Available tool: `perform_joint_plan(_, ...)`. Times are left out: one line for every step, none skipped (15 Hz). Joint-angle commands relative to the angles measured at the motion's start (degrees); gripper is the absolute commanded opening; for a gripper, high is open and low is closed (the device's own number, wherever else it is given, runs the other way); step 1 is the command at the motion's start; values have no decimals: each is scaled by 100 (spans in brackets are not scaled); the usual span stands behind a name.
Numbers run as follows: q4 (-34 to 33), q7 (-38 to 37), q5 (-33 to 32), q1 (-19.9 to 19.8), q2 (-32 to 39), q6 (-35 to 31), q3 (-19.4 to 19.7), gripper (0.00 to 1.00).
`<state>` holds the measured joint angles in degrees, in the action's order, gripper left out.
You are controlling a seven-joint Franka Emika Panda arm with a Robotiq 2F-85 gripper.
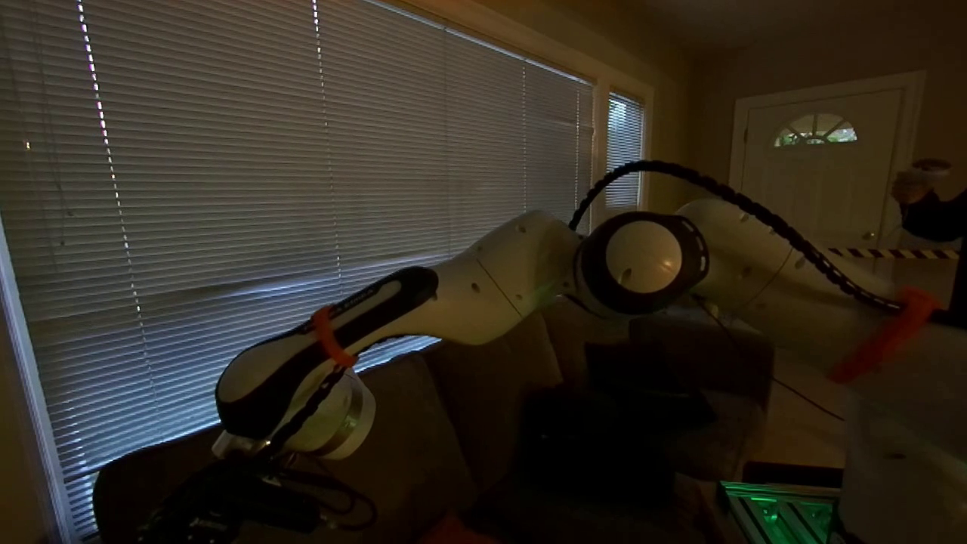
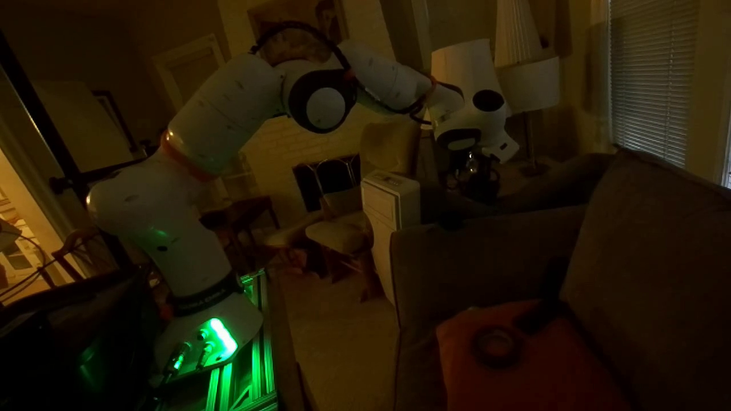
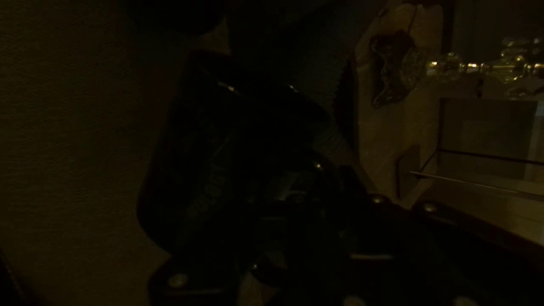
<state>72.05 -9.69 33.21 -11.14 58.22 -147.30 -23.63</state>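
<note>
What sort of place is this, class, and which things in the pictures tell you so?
Probably a living room in someone's home: there is an upholstered sofa, a shaded lamp behind it, and a pale panelled door with a fan-shaped window.

- At the mug [image 3: 182,174], darkness hides the tips of the gripper [image 3: 293,193].
- The mug's lettering [image 3: 207,193] is partly unreadable.
- Beyond the mug, the picture's edge cuts off a lamp [image 3: 450,67].

All 3 views are dim, the wrist view nearly black; daylight rims the blinds [image 1: 249,196], green glare the robot base [image 2: 220,337].
</note>
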Motion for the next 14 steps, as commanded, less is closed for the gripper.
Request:
perform_joint_plan(401, 117, 221, 64, -472, 478, 128, 2)
perform_joint_plan(437, 114, 233, 84, -523, 556, 143, 2)
perform_joint_plan(475, 149, 267, 77, -562, 617, 136, 2)
perform_joint_plan(151, 105, 245, 198, -260, 462, 241, 10)
perform_joint_plan(189, 107, 250, 210, -306, 507, 246, 10)
perform_joint_plan(214, 107, 253, 219, -339, 538, 253, 10)
perform_joint_plan(238, 108, 255, 221, -363, 543, 258, 10)
perform_joint_plan(258, 108, 255, 221, -375, 543, 265, 10)
perform_joint_plan(267, 108, 254, 221, -375, 543, 271, 10)
perform_joint_plan(273, 110, 253, 220, -375, 543, 277, 2)
perform_joint_plan(271, 63, 187, 290, -379, 586, 340, 2)
perform_joint_plan(270, 24, 111, 379, -396, 629, 424, 2)
perform_joint_plan(289, 22, 81, 443, -415, 658, 471, 2)
perform_joint_plan(319, 14, 50, 516, -452, 685, 524, 2)
